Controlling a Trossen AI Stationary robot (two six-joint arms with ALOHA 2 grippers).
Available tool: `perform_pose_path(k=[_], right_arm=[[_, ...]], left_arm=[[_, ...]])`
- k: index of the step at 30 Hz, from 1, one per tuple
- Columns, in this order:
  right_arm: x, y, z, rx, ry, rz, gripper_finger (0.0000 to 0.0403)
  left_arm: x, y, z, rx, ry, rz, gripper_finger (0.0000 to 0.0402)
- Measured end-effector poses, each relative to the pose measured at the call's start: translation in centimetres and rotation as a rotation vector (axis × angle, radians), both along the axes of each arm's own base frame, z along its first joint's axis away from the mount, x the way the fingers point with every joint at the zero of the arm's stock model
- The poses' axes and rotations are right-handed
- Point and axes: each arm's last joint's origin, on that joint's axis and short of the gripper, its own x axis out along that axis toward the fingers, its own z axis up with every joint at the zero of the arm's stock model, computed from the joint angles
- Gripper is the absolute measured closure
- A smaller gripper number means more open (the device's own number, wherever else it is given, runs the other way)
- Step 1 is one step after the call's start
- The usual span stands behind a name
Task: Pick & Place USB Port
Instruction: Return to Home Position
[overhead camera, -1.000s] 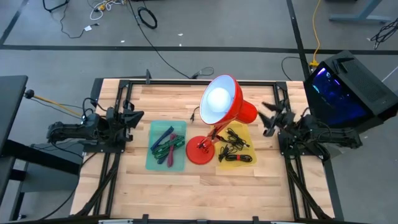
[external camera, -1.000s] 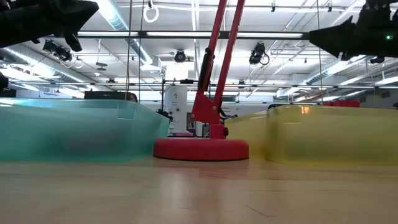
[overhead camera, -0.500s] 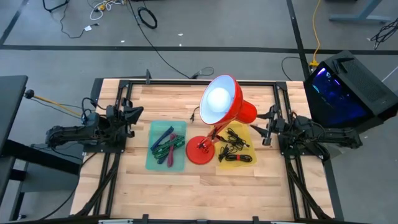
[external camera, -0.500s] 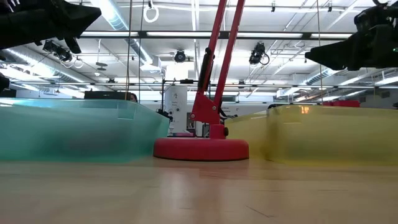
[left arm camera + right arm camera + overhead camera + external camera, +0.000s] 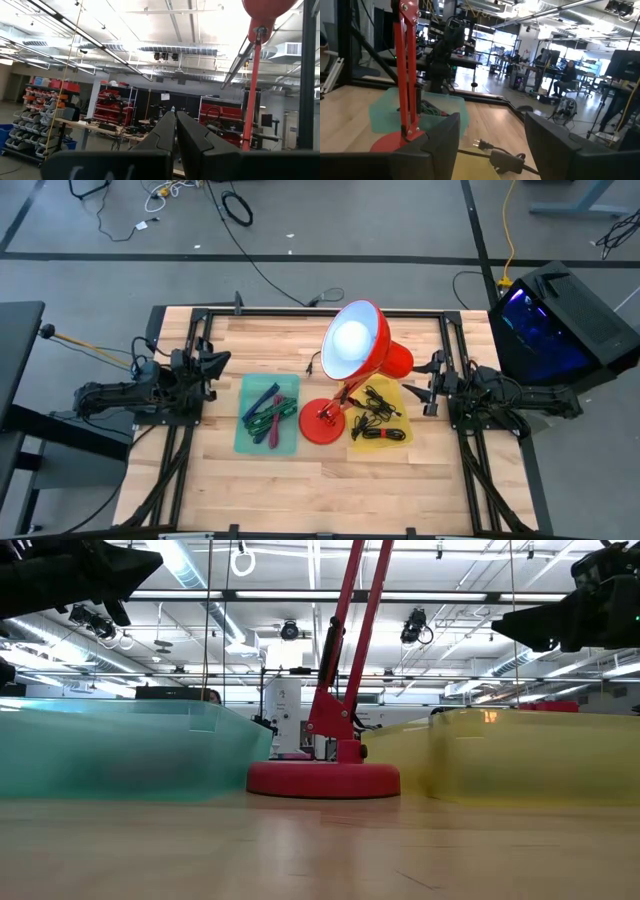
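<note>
Jaws together on the left gripper [image 5: 216, 367], apart on the right gripper [image 5: 428, 385], now sunk lower than a second ago; pale wooden table [image 5: 400, 480], red workshop shelves [image 5: 112, 107] beyond.

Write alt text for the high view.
A red desk lamp stands on a wooden table between a blue bin of coloured cables and a yellow bin of black cables. The left gripper and right gripper wait at opposite side edges.
</note>
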Motion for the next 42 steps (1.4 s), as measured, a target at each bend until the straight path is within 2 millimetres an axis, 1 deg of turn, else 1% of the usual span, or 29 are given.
perform_pose_path(k=[8, 12, 14, 18, 21, 25, 30, 32, 35, 39, 42], right_arm=[[0.0, 0.0, 0.0, 0.0, 0.0, 0.0, 0.0179], [0.0, 0.0, 0.0, 0.0, 0.0, 0.0, 0.0179], [0.0, 0.0, 0.0, 0.0, 0.0, 0.0, 0.0179], [0.0, 0.0, 0.0, 0.0, -0.001, 0.0, 0.0179], [0.0, 0.0, 0.0, 0.0, -0.001, 0.0, 0.0179], [0.0, 0.0, 0.0, 0.0, -0.001, 0.0, 0.0179], [0.0, 0.0, 0.0, 0.0, -0.001, -0.001, 0.0179], [0.0, 0.0, 0.0, 0.0, -0.001, -0.001, 0.0179], [0.0, 0.0, 0.0, 0.0, -0.001, -0.001, 0.0179], [0.0, 0.0, 0.0, 0.0, -0.001, -0.001, 0.0179], [0.0, 0.0, 0.0, 0.0, -0.001, -0.001, 0.0179]], left_arm=[[0.0, 0.0, 0.0, 0.0, 0.002, -0.003, 0.0383], [0.0, 0.0, 0.0, 0.1, 0.042, 0.064, 0.0383], [0.0, 0.0, -0.1, 0.112, 0.053, 0.072, 0.0383], [0.3, -0.1, -0.6, 0.008, 0.074, -0.012, 0.0383], [0.8, -0.3, -1.6, -0.007, 0.182, -0.063, 0.0383], [1.2, -1.0, -2.4, 0.126, 0.299, -0.178, 0.0383], [1.2, -1.8, -2.6, 0.406, 0.323, -0.356, 0.0383], [1.2, -2.0, -2.6, 0.442, 0.305, -0.408, 0.0383], [1.2, -2.1, -2.6, 0.401, 0.303, -0.457, 0.0383], [1.2, -2.1, -2.6, 0.349, 0.305, -0.464, 0.0383], [1.2, -2.1, -2.6, 0.348, 0.305, -0.463, 0.0383]])
